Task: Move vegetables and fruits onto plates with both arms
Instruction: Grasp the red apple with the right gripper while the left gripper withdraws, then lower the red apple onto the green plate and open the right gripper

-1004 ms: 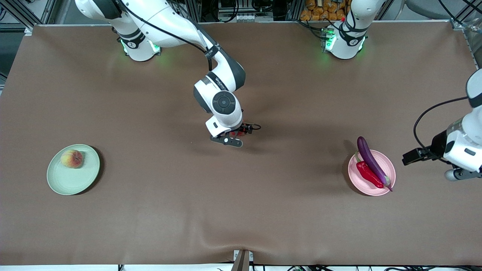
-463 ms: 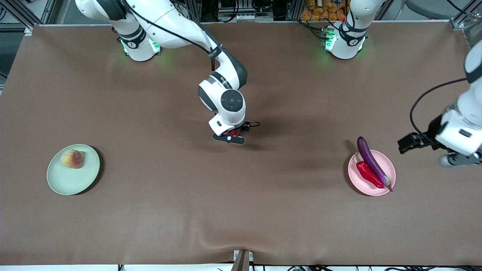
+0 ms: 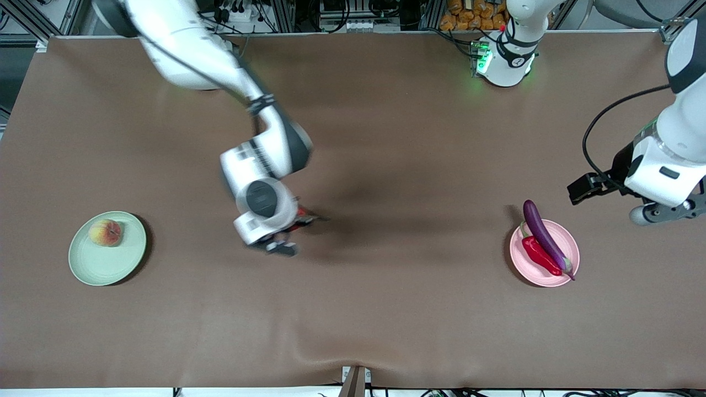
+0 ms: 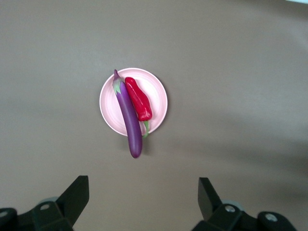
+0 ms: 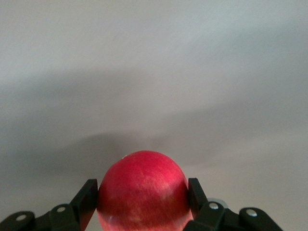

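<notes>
My right gripper is shut on the round red apple and holds it above the bare table, between the two plates; the fruit barely shows in the front view. The peach lies on the pale green plate at the right arm's end. The purple eggplant and red chili pepper lie side by side on the pale pink plate; all three show in the left wrist view: eggplant, chili, plate. My left gripper is open and empty, raised above the table beside the pink plate.
The brown cloth covers the whole table, with a ripple at its near edge. A small post sticks up at the middle of the near edge. The left arm's cable loops beside its wrist.
My right arm has swung with the apple toward the green plate's end of the table. My left gripper has risen and drawn back from the pink plate.
</notes>
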